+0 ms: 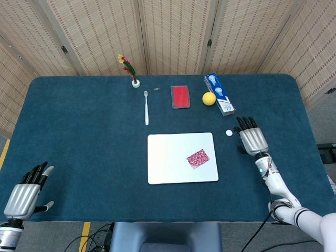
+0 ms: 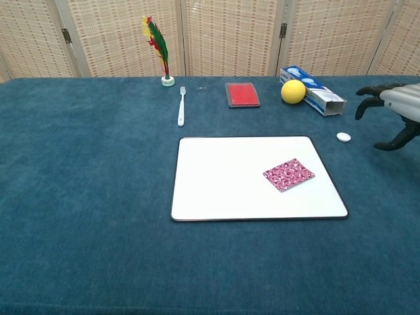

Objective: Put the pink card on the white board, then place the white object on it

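Pink card [image 2: 288, 174] flat, skewed across white board [image 2: 223, 177]

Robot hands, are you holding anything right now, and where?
Nothing. The right hand is open beside the white object, not touching it. The left hand is open too.

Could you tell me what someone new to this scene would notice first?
Probably the white board in the middle of the blue table, with the pink card lying on its right part. Next, the right hand hovering open just right of the small white object, which sits on the cloth off the board's far right corner.
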Available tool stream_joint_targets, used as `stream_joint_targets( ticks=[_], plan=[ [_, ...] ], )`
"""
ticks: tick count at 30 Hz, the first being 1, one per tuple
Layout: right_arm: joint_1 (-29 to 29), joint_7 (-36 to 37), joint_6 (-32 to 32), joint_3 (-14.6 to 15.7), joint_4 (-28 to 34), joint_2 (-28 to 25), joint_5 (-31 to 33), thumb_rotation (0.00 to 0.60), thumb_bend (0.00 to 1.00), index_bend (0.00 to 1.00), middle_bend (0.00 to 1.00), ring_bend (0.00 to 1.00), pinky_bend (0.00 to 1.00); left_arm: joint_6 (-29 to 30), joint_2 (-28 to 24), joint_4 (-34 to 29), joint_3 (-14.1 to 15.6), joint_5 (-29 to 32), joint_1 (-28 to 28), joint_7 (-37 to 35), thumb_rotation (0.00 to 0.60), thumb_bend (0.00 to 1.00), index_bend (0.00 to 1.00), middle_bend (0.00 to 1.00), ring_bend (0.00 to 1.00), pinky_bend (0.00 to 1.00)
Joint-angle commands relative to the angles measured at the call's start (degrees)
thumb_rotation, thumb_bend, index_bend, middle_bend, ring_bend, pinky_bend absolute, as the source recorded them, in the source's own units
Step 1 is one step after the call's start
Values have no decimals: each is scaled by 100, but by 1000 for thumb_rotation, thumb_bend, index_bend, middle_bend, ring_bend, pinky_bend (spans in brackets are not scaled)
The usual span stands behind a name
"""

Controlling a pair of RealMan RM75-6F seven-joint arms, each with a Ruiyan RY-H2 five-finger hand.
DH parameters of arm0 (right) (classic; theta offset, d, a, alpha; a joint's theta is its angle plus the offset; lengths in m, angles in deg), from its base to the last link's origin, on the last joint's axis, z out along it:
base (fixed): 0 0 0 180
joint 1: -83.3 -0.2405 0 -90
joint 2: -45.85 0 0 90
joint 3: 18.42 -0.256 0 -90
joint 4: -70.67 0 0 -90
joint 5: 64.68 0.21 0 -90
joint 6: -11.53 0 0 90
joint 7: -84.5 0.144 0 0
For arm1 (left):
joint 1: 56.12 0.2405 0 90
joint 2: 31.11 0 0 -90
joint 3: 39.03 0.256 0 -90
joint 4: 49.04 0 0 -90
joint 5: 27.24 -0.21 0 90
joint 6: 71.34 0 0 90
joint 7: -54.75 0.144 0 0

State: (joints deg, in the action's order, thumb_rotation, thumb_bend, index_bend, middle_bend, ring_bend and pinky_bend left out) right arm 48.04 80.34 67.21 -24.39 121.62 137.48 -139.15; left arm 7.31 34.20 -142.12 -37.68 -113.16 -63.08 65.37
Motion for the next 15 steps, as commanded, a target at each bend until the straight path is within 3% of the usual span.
stream_joint_targets(
  ticks=[1,15],
  plan=[
    [19,320,103,20,-598,391,-179,600,187,314,50,0,0,-8,-8,0,7,-6,-4,-24,600,166,98,0,0,190],
    [-519,656,-813,-243,-1147,652,-84,600,187,404,67,0,0,-30,5,27,-13,60,-17,21,600,168,98,0,0,190]
  ],
)
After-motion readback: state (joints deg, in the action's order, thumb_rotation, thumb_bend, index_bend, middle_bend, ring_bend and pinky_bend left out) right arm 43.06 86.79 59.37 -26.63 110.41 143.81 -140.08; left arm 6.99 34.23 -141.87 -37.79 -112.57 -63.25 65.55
